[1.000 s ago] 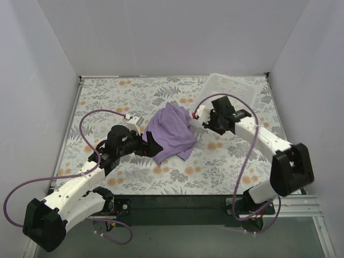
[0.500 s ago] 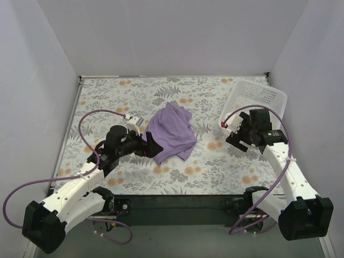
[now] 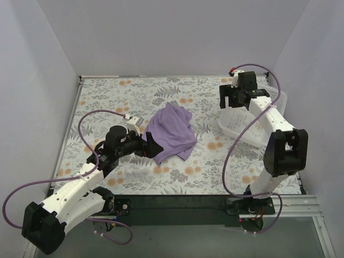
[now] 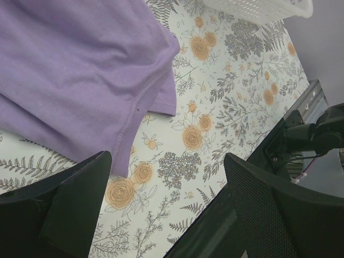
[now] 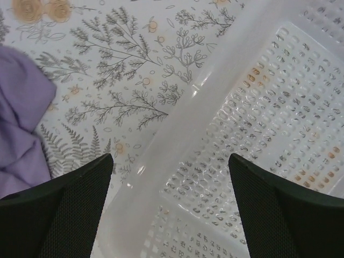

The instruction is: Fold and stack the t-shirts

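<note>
The lavender t-shirt [image 3: 172, 131] lies crumpled in a heap at the middle of the flowered table, not folded. My left gripper [image 3: 152, 147] hovers high at its near left edge, open and empty. In the left wrist view the t-shirt [image 4: 70, 70] fills the upper left, its hem just ahead of the left gripper [image 4: 166, 183]. My right gripper [image 3: 232, 102] is raised at the back right, open and holding nothing. In the right wrist view the right gripper [image 5: 171, 177] hangs above the rim of the white lattice basket [image 5: 258, 123], with the t-shirt [image 5: 19, 123] at the far left.
The white basket [image 3: 239, 124] sits tilted at the right back, near the right wall [image 3: 317, 80], and shows at the top of the left wrist view as the basket [image 4: 258, 8]. Walls close three sides. The dark front rail [image 4: 301, 134] runs along the near edge.
My right gripper has opened, let go of the basket and swung from beside the shirt to the back right. The basket has shifted toward the right wall. The left arm barely moved.
</note>
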